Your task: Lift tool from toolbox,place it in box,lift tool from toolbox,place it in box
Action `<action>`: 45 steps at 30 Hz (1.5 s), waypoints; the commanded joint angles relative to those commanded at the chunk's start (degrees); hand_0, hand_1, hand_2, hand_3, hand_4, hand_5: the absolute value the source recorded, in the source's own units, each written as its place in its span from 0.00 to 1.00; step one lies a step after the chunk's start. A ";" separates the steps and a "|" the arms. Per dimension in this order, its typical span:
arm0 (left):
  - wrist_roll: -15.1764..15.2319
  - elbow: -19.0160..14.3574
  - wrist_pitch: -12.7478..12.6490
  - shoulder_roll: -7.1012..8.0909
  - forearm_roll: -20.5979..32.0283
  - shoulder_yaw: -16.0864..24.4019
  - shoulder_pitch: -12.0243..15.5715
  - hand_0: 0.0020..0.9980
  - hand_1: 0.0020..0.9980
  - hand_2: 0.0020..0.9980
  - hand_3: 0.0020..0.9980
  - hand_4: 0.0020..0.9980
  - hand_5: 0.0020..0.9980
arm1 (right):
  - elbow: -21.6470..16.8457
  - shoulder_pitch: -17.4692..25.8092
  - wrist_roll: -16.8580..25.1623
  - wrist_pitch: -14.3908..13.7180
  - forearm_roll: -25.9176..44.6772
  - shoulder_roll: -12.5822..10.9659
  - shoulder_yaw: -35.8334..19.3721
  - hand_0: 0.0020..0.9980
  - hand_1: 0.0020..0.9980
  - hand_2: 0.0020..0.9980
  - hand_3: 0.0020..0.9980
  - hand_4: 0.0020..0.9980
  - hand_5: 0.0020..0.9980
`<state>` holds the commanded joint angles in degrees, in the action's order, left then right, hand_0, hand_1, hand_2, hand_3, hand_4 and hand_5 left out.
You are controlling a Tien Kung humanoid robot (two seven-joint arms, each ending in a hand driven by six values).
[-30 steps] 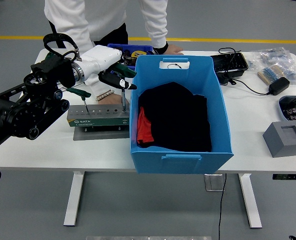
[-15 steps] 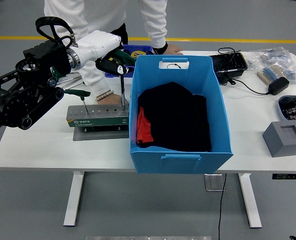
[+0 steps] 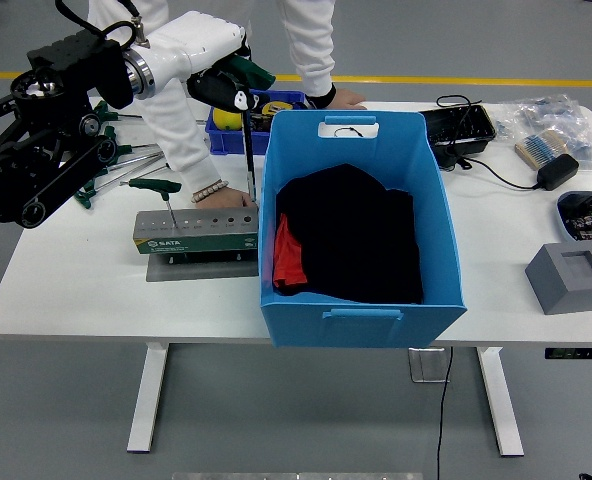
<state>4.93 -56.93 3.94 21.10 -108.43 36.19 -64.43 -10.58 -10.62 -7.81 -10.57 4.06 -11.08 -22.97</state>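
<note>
My left hand [image 3: 232,82] is raised high at the back left and is shut on the green handle of a T-handle tool [image 3: 247,150]. The tool's thin shaft hangs straight down, its tip just above the right end of the green toolbox rack [image 3: 191,237]. A second T-handle tool [image 3: 158,186] still stands in the rack's left part. The big blue box [image 3: 361,325] sits right beside the rack, with black and red cloth [image 3: 351,235] inside. A person's hand [image 3: 223,197] rests on the rack's top.
Several loose green T-handle tools [image 3: 116,155] lie left of the rack. A small blue bin [image 3: 219,125] stands behind it. The person's other hand [image 3: 342,98] is on the far edge. A black tray [image 3: 462,128], power adapter [image 3: 557,172] and grey foam block [image 3: 572,278] lie at the right.
My left arm has risen and drawn back, pulling the gripped T-handle tool up out of the rack. The person's hand has stayed on the rack.
</note>
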 joint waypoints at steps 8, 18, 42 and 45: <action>-1.05 -5.32 0.64 -0.06 0.63 2.02 -0.69 0.17 0.00 0.02 0.03 0.66 0.52 | 0.06 0.10 -0.02 0.06 -0.11 -0.04 -0.07 0.67 0.67 0.72 0.56 0.78 0.67; -1.37 -10.40 0.33 -5.91 2.28 -0.43 -0.84 0.17 0.00 0.02 0.04 0.65 0.51 | 0.04 -0.35 -0.19 0.12 -0.95 -0.29 -0.42 0.67 0.67 0.72 0.56 0.78 0.67; 0.82 9.60 3.57 -20.32 6.83 -14.37 -1.08 0.24 0.13 0.18 0.19 0.75 0.58 | 0.27 -1.33 -0.09 0.34 -2.98 -1.03 -1.13 0.67 0.66 0.72 0.56 0.78 0.67; 0.91 11.16 3.94 -21.10 7.35 -15.64 -1.24 0.24 0.13 0.18 0.19 0.75 0.58 | 0.27 -1.38 -0.07 0.37 -2.93 -1.05 -0.92 0.67 0.66 0.72 0.56 0.78 0.67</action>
<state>5.84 -45.77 7.89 0.00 -101.08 20.54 -65.66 -10.31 -12.00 -7.88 -10.21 1.14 -12.13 -23.89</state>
